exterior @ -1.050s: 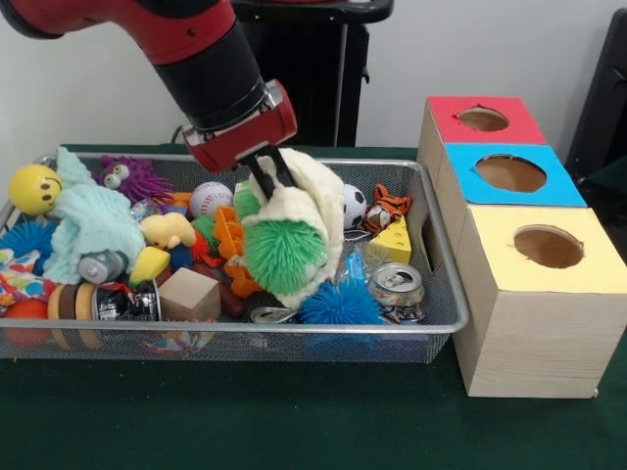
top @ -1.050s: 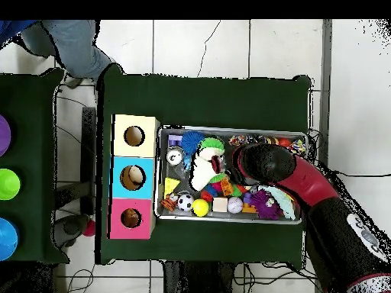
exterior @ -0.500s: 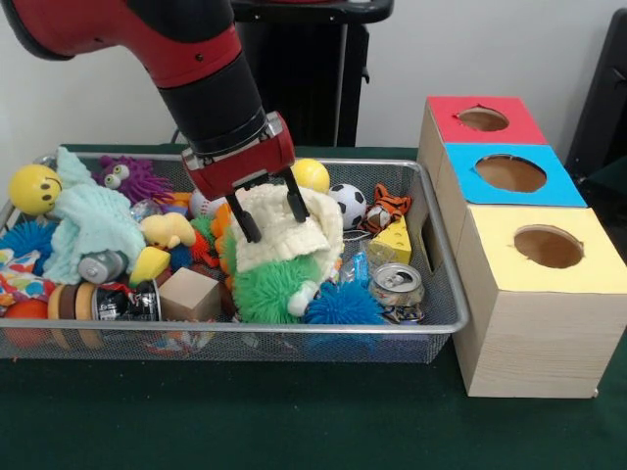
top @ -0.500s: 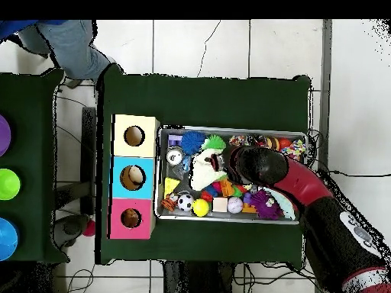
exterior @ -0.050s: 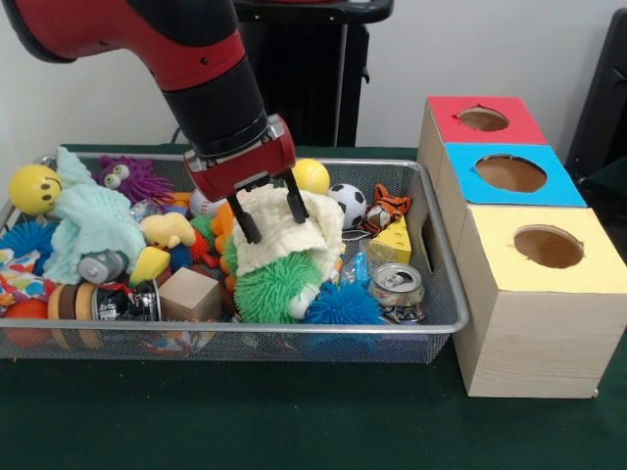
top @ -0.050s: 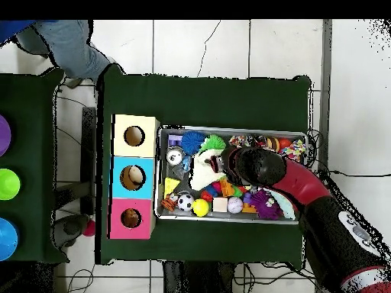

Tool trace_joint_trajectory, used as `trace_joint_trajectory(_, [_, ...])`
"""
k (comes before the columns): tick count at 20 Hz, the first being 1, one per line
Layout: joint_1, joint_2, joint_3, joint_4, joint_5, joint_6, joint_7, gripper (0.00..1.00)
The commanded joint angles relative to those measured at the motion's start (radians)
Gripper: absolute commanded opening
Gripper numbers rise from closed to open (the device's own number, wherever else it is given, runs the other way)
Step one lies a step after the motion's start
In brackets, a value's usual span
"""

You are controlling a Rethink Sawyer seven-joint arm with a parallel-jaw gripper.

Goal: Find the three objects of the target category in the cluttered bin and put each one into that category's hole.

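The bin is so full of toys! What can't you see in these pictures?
- Bottom of the wire bin: front and overhead views, toys piled over it.
- Inside the red hole: front view, too dark.
- Toys under the cream cloth: front view, the cloth and the gripper cover them.

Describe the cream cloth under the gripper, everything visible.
The cream cloth looks like soft, knitted or terry fabric, crumpled into a mound near the middle of the wire bin. It drapes over the green spiky ball, which sticks out below its front edge. The gripper stands open, its two dark fingers straddling the cloth's top and apparently touching it. The overhead view shows it as a pale patch.
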Motion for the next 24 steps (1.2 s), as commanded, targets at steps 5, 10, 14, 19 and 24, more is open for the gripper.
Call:
trace_joint_trajectory(5, [0.025, -0.021, -0.042, -0.125, -0.194, 0.155, -0.098, 1.0])
trace_joint_trajectory(10, [0.025, -0.038, -0.033, -0.158, -0.259, 0.228, -0.127, 1.0])
trace_joint_trajectory(14, [0.031, -0.068, -0.031, -0.174, -0.3, 0.289, -0.133, 1.0])
trace_joint_trajectory(19, [0.039, -0.115, -0.024, -0.191, -0.328, 0.365, -0.122, 1.0])
trace_joint_trajectory(24, [0.079, -0.104, -0.082, -0.218, -0.421, 0.329, -0.031, 1.0])
